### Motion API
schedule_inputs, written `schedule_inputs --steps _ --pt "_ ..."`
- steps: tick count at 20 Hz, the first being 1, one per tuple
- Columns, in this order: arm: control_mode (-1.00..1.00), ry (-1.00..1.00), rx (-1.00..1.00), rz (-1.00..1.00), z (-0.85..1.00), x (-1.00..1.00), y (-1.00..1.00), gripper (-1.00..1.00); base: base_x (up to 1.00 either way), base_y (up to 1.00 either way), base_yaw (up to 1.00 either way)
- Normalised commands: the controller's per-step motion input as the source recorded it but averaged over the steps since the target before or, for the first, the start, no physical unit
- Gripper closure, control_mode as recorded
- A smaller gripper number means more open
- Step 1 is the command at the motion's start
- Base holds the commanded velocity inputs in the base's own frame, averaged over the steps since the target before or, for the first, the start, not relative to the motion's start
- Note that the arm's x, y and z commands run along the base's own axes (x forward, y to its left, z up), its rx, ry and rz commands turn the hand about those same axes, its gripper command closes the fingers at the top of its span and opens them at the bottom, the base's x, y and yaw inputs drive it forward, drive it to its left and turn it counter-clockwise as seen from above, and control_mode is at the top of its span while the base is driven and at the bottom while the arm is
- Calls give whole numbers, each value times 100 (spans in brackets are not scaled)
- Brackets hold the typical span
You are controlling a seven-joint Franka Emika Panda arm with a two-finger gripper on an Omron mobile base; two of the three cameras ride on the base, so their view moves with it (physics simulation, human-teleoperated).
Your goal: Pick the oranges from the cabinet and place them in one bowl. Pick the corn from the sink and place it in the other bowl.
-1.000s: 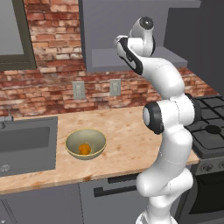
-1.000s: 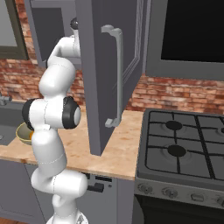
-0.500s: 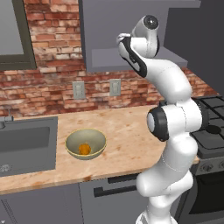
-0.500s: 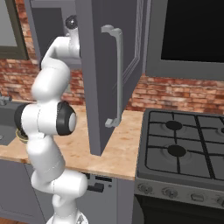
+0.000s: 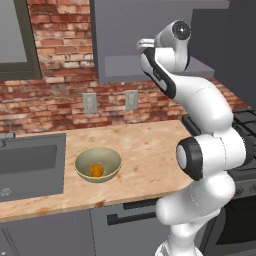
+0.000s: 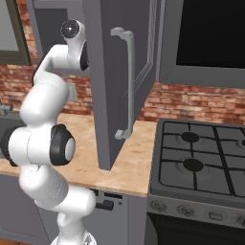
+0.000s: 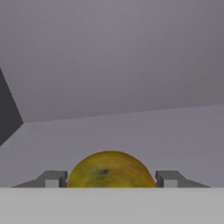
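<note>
Inside the cabinet (image 7: 113, 57), the yellow-green orange (image 7: 110, 169) is held between the 2 fingertips (image 7: 51, 178) of the end effector (image 7: 110, 180), with bare shelf and the back wall beyond it. The open cabinet door (image 6: 122, 81) hangs out over the surface (image 5: 150, 150) just right of the arm, blocking that side. The surface lies bare around the bowl (image 5: 98, 164).

A home kitchen: brick wall (image 5: 60, 105), sink (image 5: 30, 165), gas stove (image 6: 201, 158) (rendered, not real), wall cabinet (image 5: 130, 40).
</note>
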Motion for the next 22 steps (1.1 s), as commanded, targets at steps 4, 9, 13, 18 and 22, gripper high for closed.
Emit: schedule_inputs --steps 4,9,13,18,22 --pt "-100 1 0 0 35 -61 2 100 0 0 0" --pt "-100 5 0 0 35 -67 8 100 0 0 0" --pt "-100 14 0 0 16 -69 12 100 0 0 0" --pt "-100 17 0 0 2 -70 11 100 0 0 0" --pt "-100 15 0 0 12 -76 10 100 0 0 0"
